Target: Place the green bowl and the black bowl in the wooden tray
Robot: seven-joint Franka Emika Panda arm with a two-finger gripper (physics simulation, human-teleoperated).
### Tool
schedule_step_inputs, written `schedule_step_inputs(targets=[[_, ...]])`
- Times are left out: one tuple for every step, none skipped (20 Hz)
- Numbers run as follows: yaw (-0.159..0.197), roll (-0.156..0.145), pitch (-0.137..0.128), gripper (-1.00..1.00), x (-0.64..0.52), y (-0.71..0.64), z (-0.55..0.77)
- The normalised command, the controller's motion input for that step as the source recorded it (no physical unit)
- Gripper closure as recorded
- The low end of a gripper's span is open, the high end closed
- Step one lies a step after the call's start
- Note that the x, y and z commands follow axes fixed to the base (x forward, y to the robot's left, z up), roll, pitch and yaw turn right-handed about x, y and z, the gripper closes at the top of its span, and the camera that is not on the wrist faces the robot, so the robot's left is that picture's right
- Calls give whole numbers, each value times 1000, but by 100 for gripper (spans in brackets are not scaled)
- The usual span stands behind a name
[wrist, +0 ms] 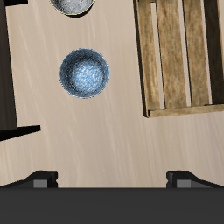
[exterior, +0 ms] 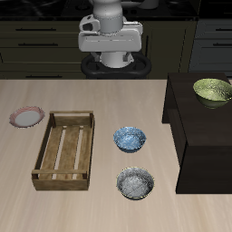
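Note:
The green bowl (exterior: 212, 90) sits on a dark low cabinet (exterior: 199, 127) on the table. The black bowl (exterior: 134, 183) rests on the table near the front edge; its rim shows in the wrist view (wrist: 72, 5). The wooden tray (exterior: 42, 154) lies on the table beside the bowls and holds nothing; it also shows in the wrist view (wrist: 166, 52). My gripper (wrist: 112, 179) is open and empty, its fingertips (wrist: 39, 179) wide apart. It hangs high above the table, nearer the back than the bowls. The arm (exterior: 110, 36) stands at the table's back.
A blue-white patterned bowl (exterior: 129, 139) sits between the black bowl and the robot, within my gripper's view (wrist: 84, 73). A small pink plate (exterior: 26, 117) lies beside the tray. The dark cabinet stands higher than the tabletop.

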Motion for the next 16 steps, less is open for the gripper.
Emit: schedule_step_inputs(targets=[[43, 73, 26, -100, 203, 228, 83], [-38, -29, 9, -100, 100, -45, 45], [19, 26, -49, -100, 286, 358, 139], [10, -6, 5, -100, 96, 26, 24], [-25, -34, 23, -100, 382, 246, 33], [55, 36, -15, -100, 177, 148, 29], [38, -8, -14, -100, 246, 67, 37], [-7, -55, -18, -100, 414, 3, 83], [-38, -1, 57, -100, 180, -115, 11], [67, 9, -18, -100, 310, -2, 65], [11, -48, -6, -100, 428, -145, 34], [-64, 7, 64, -100, 449, -70, -16], [11, 0, 40, -100, 382, -105, -16], [-1, 28, 17, -100, 421, -97, -17], [101, -37, -43, -100, 491, -96, 17], [-13, 141, -29, -100, 349, 0, -14]])
